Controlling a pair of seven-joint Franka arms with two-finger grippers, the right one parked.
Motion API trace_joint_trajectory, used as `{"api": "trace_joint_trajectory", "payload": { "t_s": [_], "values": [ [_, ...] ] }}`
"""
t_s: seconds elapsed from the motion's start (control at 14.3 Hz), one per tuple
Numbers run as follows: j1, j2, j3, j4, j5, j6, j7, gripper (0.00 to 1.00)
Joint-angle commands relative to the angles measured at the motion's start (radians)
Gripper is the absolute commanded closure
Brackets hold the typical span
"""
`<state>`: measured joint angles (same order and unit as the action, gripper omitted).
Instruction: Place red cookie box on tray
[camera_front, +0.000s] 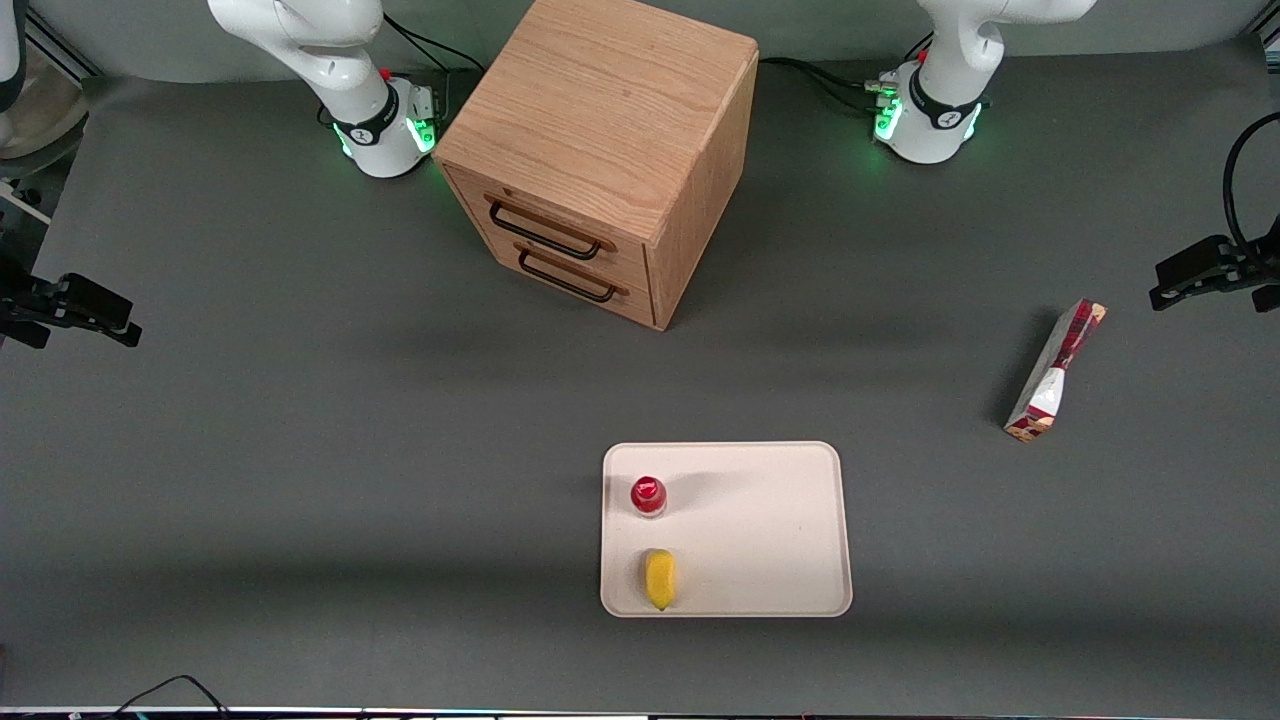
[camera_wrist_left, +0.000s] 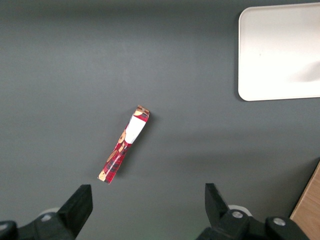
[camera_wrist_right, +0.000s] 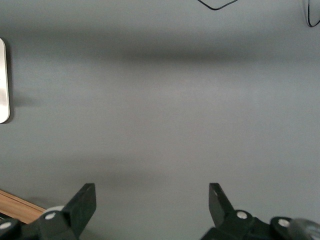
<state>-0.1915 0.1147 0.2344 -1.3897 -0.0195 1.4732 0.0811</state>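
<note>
The red cookie box (camera_front: 1055, 372) lies on the grey table toward the working arm's end, apart from the tray, with its white section nearer the front camera. In the left wrist view the red cookie box (camera_wrist_left: 125, 144) lies slanted on bare table. My gripper (camera_wrist_left: 148, 206) hangs well above the table, open, nothing between its fingers, not touching the box. In the front view the gripper (camera_front: 1200, 272) is a black shape just farther from the camera than the box. The cream tray (camera_front: 770, 530) sits near the table's front edge, and a corner of the tray (camera_wrist_left: 280, 55) shows from the wrist.
A small red-capped bottle (camera_front: 648, 495) and a yellow object (camera_front: 659, 578) stand on the tray's side toward the parked arm. A wooden drawer cabinet (camera_front: 600, 150) stands between the arm bases. The table is dark grey.
</note>
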Motion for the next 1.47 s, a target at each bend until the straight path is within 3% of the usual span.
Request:
{"api": "trace_joint_trajectory", "payload": {
  "t_s": [0.0, 0.21, 0.35, 0.49, 0.84, 1.4],
  "values": [
    [0.001, 0.023, -0.001, 0.041, 0.0, -0.063, -0.008, 0.0],
    [0.001, 0.037, 0.003, 0.023, 0.003, -0.042, 0.032, 0.0],
    [0.001, 0.052, 0.014, -0.034, 0.032, -0.004, 0.202, 0.0],
    [0.003, 0.036, 0.029, -0.165, 0.093, 0.1, 0.337, 0.0],
    [0.004, -0.003, 0.101, -0.444, 0.095, 0.332, 0.58, 0.0],
    [0.009, -0.027, 0.132, -0.921, 0.095, 0.881, 0.672, 0.0]
  ]
}}
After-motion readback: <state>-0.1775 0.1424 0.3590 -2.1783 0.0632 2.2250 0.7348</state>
